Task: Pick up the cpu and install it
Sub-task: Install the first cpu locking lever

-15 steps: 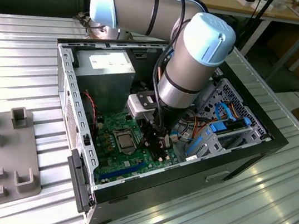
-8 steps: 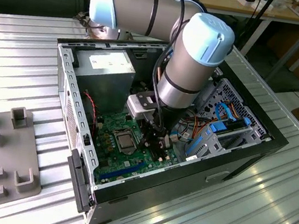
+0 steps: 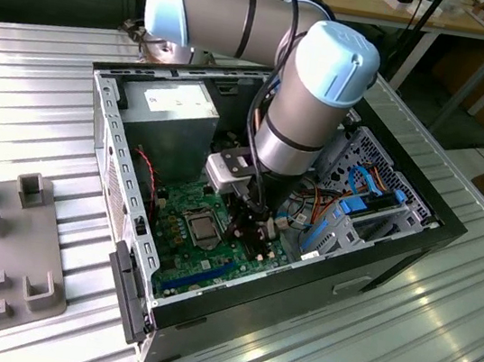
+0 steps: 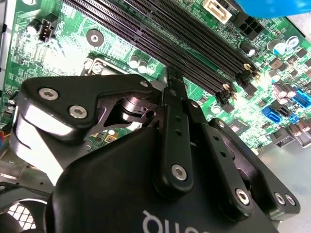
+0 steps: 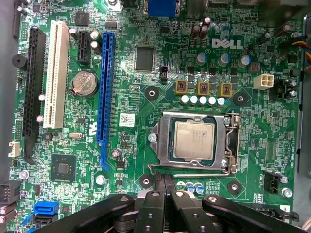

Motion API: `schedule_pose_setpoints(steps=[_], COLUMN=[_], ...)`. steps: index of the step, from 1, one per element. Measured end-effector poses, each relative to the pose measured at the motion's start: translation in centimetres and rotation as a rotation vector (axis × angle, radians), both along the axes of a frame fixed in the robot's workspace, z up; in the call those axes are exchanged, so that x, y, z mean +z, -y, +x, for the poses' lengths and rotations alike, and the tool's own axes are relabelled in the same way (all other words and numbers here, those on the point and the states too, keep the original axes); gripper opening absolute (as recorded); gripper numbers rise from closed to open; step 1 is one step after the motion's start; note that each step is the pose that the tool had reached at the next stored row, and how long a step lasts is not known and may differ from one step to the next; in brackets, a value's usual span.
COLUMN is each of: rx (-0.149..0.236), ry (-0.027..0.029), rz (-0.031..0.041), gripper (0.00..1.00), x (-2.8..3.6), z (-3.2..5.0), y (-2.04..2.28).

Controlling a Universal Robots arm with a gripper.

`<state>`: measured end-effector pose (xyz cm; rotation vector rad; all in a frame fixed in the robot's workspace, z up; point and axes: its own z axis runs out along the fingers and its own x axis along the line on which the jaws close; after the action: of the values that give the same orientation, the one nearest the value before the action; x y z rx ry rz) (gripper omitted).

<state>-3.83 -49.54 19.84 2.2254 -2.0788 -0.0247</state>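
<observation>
The chip already sits in the socket at centre-right of the first wrist view. The gripper, at bottom centre, has its fingers pressed together, empty; seating looks finished, with the socket latch seemingly closed.

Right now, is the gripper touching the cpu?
Apart. In the first wrist view the shut gripper sits off the cpu, with socket frame between.

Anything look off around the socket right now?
Nothing stands out. The cpu lies flat and square inside the socket frame on the board. The end effector is shut, empty, just beside the socket.
</observation>
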Motion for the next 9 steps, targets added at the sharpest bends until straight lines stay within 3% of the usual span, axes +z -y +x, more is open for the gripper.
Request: schedule_pose_setpoints(steps=[5, 9], rx=[0.004, 0.005], ry=[-0.0033, -0.0033], rz=[-0.0005, -0.0006], gripper=[0.11, 0.11], x=[0.55, 0.57], z=[0.00, -0.18], y=[-0.37, -0.57])
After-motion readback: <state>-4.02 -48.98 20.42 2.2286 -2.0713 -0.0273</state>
